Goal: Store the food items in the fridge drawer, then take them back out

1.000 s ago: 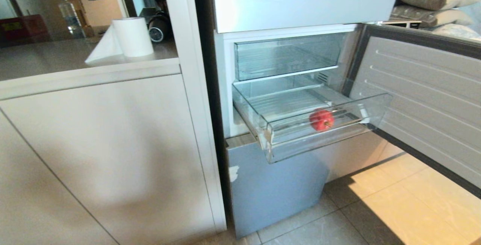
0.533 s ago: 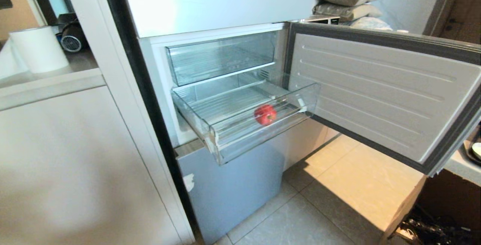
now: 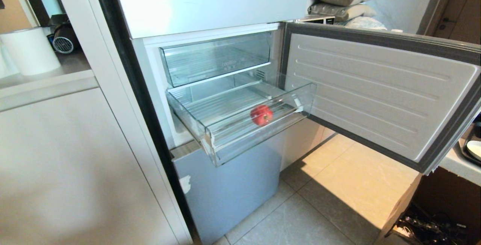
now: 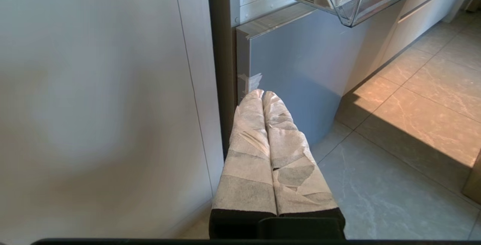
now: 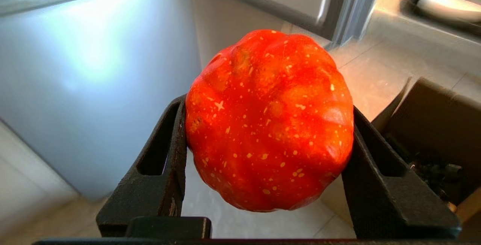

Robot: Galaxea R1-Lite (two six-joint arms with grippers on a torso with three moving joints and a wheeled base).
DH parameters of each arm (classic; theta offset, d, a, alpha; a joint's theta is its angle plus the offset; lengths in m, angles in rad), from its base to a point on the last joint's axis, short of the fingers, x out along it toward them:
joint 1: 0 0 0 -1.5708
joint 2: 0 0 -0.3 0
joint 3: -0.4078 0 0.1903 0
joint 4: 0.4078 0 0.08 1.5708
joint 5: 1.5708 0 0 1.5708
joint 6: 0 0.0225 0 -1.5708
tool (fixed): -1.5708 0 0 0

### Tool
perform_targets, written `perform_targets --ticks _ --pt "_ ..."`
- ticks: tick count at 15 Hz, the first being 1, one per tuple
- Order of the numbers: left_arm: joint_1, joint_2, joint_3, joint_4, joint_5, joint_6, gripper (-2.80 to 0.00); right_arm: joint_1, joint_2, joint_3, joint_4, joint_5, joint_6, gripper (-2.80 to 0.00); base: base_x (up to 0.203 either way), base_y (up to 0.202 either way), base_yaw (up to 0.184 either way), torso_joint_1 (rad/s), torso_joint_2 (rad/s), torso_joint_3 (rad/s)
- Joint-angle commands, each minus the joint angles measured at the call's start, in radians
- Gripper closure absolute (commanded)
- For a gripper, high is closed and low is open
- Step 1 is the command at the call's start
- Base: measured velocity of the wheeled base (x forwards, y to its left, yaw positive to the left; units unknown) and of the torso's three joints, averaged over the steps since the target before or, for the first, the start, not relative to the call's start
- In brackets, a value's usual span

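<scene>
Right gripper (image 5: 268,132) clamps a ribbed red fruit (image 5: 268,121); left fingers (image 4: 263,139) pressed closed, idle. Apple (image 3: 261,115) sits near the fridge drawer (image 3: 259,139) front lip. Risk: glossy skin slipping mid-carry.

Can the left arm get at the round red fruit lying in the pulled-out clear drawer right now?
Probably yes, but not at once. The round red fruit lies uncovered in the open clear plastic drawer, nothing over it. The left claw is shut, hanging low beneath the drawer's corner, so it must rise and open first.
</scene>
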Motion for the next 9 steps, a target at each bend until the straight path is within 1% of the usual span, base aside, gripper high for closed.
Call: perform_targets --ticks 1,3,5,7,8,9 --pt "0.000 0.001 0.002 0.000 0.000 0.000 0.00 -0.001 0.061 -0.106 0.028 -0.008 -0.004 0.00 0.000 0.000 0.000 0.000 0.00 0.000" --pt "0.000 0.001 0.002 0.000 0.000 0.000 0.00 -0.008 0.225 -0.252 0.120 -0.054 -0.006 0.00 0.000 0.000 0.000 0.000 0.00 0.000" --pt "0.000 0.001 0.002 0.000 0.000 0.000 0.00 -0.019 0.415 -0.322 0.168 -0.137 0.007 0.00 0.000 0.000 0.000 0.000 0.00 0.000" --pt "0.000 0.001 0.002 0.000 0.000 0.000 0.00 -0.033 0.577 -0.352 0.155 -0.209 0.092 0.00 0.000 0.000 0.000 0.000 0.00 0.000" --pt "0.000 0.001 0.002 0.000 0.000 0.000 0.00 -0.079 0.618 -0.361 0.145 -0.214 0.118 0.00 0.000 0.000 0.000 0.000 0.00 0.000" --pt "0.000 0.001 0.002 0.000 0.000 0.000 0.00 -0.165 0.653 -0.371 0.119 -0.193 0.135 0.00 0.000 0.000 0.000 0.000 0.00 0.000"
